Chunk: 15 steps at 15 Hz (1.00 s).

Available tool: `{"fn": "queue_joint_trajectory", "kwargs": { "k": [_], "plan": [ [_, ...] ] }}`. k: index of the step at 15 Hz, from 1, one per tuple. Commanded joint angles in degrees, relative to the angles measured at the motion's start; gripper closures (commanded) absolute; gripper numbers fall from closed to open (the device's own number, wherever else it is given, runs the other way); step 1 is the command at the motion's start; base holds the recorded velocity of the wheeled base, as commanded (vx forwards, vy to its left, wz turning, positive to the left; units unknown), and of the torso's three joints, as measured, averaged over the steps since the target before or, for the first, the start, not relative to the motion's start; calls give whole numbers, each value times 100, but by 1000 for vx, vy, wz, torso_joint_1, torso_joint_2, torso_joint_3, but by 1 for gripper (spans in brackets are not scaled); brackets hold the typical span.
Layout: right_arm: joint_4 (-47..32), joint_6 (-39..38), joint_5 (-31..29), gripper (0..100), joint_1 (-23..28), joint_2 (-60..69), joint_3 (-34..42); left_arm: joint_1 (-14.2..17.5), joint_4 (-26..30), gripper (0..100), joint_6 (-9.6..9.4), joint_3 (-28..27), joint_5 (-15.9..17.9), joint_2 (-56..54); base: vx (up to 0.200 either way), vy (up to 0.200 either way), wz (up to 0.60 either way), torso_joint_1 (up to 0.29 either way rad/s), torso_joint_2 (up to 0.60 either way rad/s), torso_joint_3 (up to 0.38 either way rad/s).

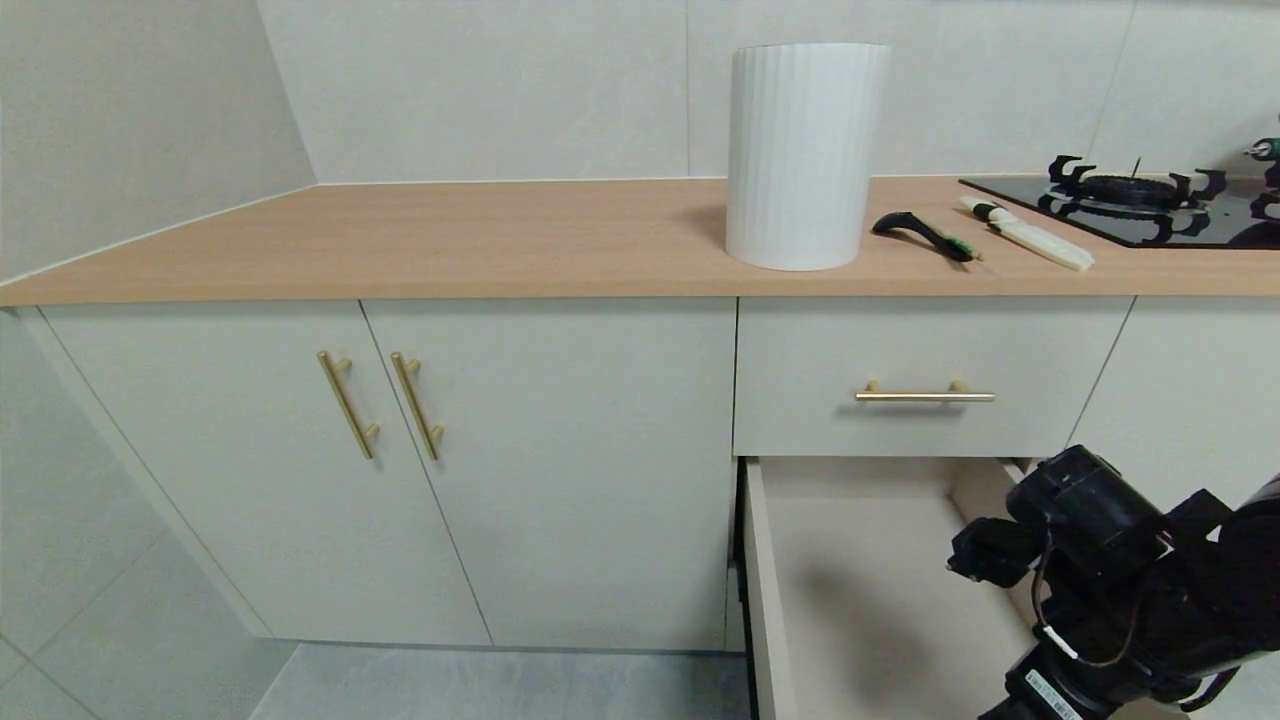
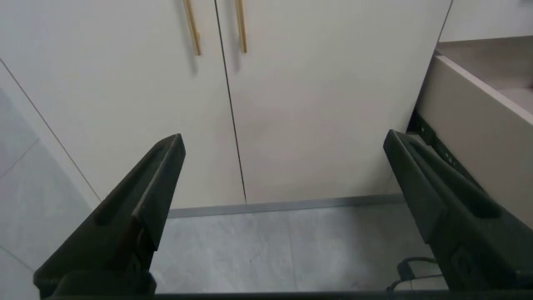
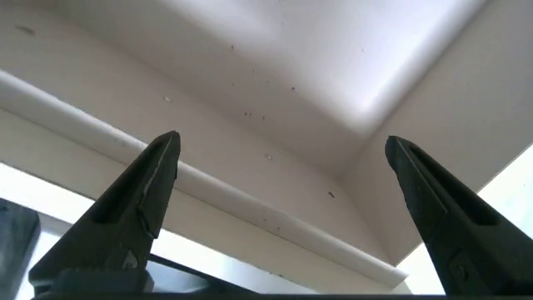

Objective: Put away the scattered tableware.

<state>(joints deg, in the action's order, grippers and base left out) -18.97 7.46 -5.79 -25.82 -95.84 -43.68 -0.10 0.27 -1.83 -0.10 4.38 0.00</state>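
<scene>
Two utensils lie on the wooden countertop (image 1: pixel 450 240): a black-handled one with a green tip (image 1: pixel 922 234) and, just right of it, a long cream-white one (image 1: pixel 1030 238). Below them the lower drawer (image 1: pixel 860 590) is pulled out and holds nothing. My right arm (image 1: pixel 1100 560) hangs over the drawer's right front part. Its gripper (image 3: pixel 283 142) is open with nothing between the fingers, and it looks at the drawer's pale inside corner (image 3: pixel 333 92). My left gripper (image 2: pixel 283 143) is open and holds nothing; it faces the cabinet doors (image 2: pixel 316 92) low over the floor, left of the drawer's side wall (image 2: pixel 483 108).
A tall white ribbed cylinder (image 1: pixel 803 155) stands on the counter left of the utensils. A black gas hob (image 1: pixel 1130 200) lies at the far right. The upper drawer with a brass handle (image 1: pixel 924 396) is closed. Two cabinet doors with brass handles (image 1: pixel 380 400) stand closed at left.
</scene>
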Motion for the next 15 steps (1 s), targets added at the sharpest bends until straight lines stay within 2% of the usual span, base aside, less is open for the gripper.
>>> {"fn": "queue_joint_trajectory", "kwargs": {
  "k": [1, 2, 3, 7, 10, 15],
  "plan": [
    [148, -482, -1, 0, 16, 57, -334, 1, 0, 0, -2, 1, 2, 9, 0, 0, 0, 0, 0, 0],
    [332, -1300, 17, 0, 7, 127, -607, 1, 0, 0, -2, 1, 2, 9, 0, 0, 0, 0, 0, 0],
    [403, -1722, -1, 0, 16, 189, -695, 1, 0, 0, -2, 1, 2, 9, 0, 0, 0, 0, 0, 0],
    [570, -1818, -54, 0, 121, 338, -923, 1, 0, 0, -2, 1, 2, 9, 0, 0, 0, 0, 0, 0],
    [1009, -1818, -54, 0, 200, 408, -853, 1, 0, 0, -2, 1, 2, 9, 0, 0, 0, 0, 0, 0],
    [1018, -1810, -150, 0, 200, 400, -783, 1, 0, 0, -2, 1, 2, 9, 0, 0, 0, 5, -37, -33]
  ]
}}
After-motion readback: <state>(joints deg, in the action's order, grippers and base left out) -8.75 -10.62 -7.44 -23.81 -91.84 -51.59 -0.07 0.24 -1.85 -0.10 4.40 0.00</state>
